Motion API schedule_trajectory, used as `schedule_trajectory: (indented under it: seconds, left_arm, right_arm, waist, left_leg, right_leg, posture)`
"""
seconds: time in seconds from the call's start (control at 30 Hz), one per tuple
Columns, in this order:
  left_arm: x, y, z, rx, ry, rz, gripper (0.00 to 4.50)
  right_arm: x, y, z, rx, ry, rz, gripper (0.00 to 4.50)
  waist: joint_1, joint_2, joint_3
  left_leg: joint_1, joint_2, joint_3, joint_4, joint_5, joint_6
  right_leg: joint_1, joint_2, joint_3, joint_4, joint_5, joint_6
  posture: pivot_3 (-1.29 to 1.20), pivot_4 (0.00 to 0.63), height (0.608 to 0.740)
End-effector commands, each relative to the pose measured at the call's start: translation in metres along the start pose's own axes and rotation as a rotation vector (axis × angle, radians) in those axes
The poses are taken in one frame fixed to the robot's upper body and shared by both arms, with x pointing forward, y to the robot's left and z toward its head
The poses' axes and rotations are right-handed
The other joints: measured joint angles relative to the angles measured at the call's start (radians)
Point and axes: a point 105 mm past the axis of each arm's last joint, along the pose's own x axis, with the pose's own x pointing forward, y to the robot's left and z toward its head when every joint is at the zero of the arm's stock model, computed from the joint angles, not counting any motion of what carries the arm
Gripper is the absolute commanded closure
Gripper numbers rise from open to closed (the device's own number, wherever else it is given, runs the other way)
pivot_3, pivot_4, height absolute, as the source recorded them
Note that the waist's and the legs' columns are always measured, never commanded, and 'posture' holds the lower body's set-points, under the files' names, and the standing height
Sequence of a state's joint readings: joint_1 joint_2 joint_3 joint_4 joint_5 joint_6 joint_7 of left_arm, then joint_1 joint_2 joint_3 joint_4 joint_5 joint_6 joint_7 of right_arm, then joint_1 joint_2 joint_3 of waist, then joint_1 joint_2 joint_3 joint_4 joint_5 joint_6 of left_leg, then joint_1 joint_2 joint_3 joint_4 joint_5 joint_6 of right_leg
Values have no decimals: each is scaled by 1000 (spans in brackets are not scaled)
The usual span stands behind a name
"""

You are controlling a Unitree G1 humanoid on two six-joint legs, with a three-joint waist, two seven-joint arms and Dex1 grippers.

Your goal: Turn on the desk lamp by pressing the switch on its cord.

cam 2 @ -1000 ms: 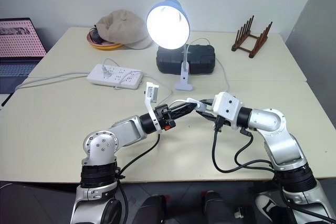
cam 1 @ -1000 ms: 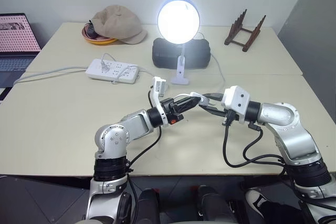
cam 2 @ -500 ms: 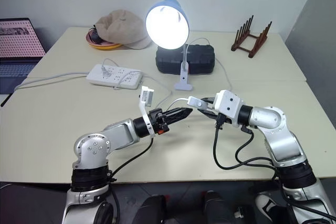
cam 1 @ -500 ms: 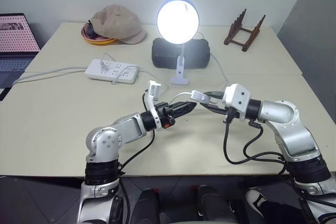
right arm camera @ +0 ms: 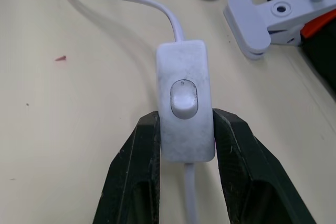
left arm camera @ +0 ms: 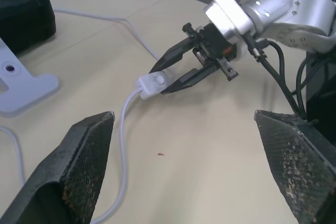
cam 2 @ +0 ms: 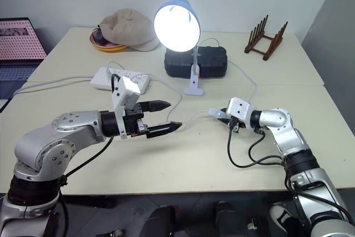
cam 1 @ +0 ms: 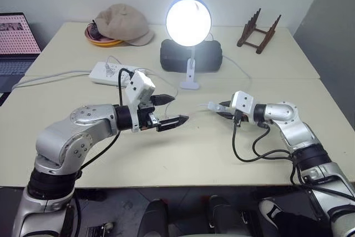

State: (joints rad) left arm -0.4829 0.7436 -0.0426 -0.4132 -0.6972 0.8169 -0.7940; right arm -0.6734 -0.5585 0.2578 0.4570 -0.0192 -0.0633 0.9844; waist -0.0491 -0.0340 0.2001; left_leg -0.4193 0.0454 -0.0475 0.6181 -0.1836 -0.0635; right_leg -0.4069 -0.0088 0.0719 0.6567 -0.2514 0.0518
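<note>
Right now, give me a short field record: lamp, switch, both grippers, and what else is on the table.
lamp: lit, blue shade, clip base on the table
switch: held between the right gripper's fingers, button facing the wrist camera
cord: thin white, runs from the switch over the table toward the lamp
right gripper: shut on the switch, low over the table
left gripper: open, holding nothing, apart from the switch
other items: power strip, black case, cap, wooden rack, laptop
</note>
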Motion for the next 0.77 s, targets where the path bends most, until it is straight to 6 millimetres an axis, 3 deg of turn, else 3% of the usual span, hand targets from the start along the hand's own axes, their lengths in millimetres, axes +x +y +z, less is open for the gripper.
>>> schedule_trajectory:
  seconds: [0.03, 0.2, 0.47, 0.6, 0.77]
  left_arm:
    - [-1, 2, 6, 125, 17, -28, 28]
    - [-4, 16, 5, 118, 25, 15, 0]
    - [-23, 26, 6, 95, 53, -27, 0]
    - [-33, 40, 6, 110, 83, 6, 0]
    - [-39, 48, 4, 121, 109, 4, 0]
  right_arm:
    - [-7, -5, 2, 40, -9, 56, 3071]
    - [-20, -4, 12, 66, -59, 90, 1842]
    - [-72, 0, 33, 74, -95, 68, 77]
    - [-104, 0, 49, 109, -97, 20, 36]
    - [-110, 11, 53, 153, -87, 14, 36]
  waist:
    - [0, 0, 0]
    - [0, 0, 0]
    - [0, 1, 1]
    - [2, 1, 1]
    - [0, 1, 1]
  left_leg:
    - [0, 0, 0, -2, 0, 0]
    - [1, 1, -1, -7, 0, 0]
    - [0, 1, 0, -8, 0, 0]
    - [1, 1, -1, -8, 0, 0]
    - [1, 1, 0, -8, 0, 0]
  right_leg:
    - [0, 0, 0, 0, 0, 0]
    - [-2, 1, -1, 0, 1, 4]
    - [-3, 1, -1, 1, 0, 4]
    - [-3, 1, -1, 1, 0, 3]
    - [-3, 1, -1, 1, -3, -1]
  posture:
    - [0, 150, 740]
    - [0, 150, 740]
    - [0, 150, 740]
    - [0, 150, 740]
    - [0, 150, 740]
